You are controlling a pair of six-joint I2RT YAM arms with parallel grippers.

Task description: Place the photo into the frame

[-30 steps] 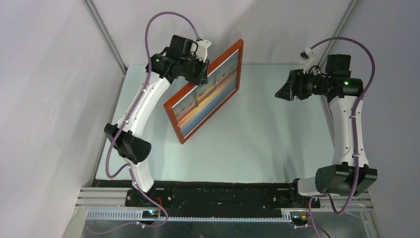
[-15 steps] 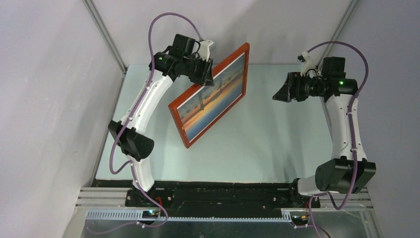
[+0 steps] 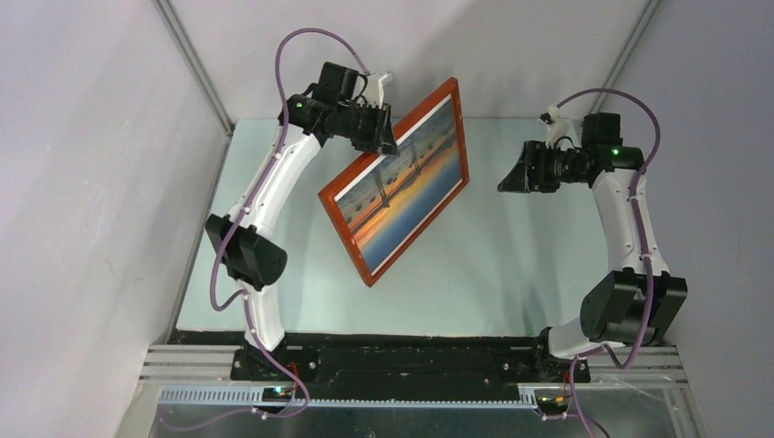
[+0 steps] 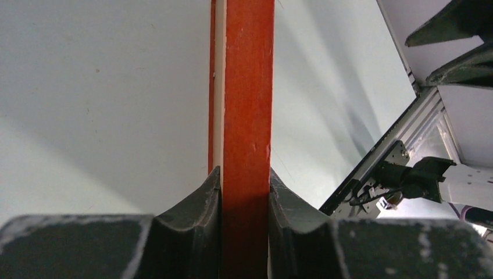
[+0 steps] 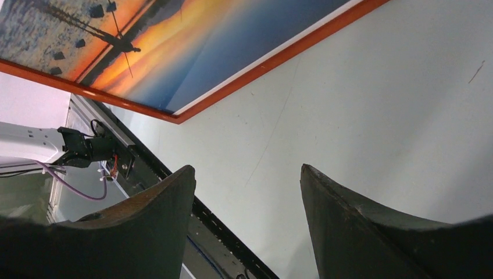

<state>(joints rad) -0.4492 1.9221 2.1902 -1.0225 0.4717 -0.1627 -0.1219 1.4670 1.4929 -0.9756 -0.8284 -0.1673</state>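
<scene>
The frame (image 3: 344, 239) is an orange-brown rectangle held up in the air over the left-centre of the table, tilted on a diagonal. The photo (image 3: 406, 187), an orange sunset over blue water, shows inside it. My left gripper (image 3: 383, 139) is shut on the frame's upper long edge. In the left wrist view the red frame edge (image 4: 249, 104) runs straight up from between the fingers of that gripper (image 4: 244, 174). My right gripper (image 3: 504, 181) hangs open to the right of the frame, apart from it. From the right wrist I see the photo (image 5: 192, 46) and the frame (image 5: 279, 55) beyond the open right gripper (image 5: 247, 171).
The pale green table (image 3: 511, 274) lies under both arms. A black rail (image 3: 411, 351) with the arm bases runs along its near edge. Grey walls and metal corner posts (image 3: 196, 68) close in the left, back and right sides.
My left arm has kept the frame nearly in place, turning it a little. The right gripper has drifted slightly left and stays open.
</scene>
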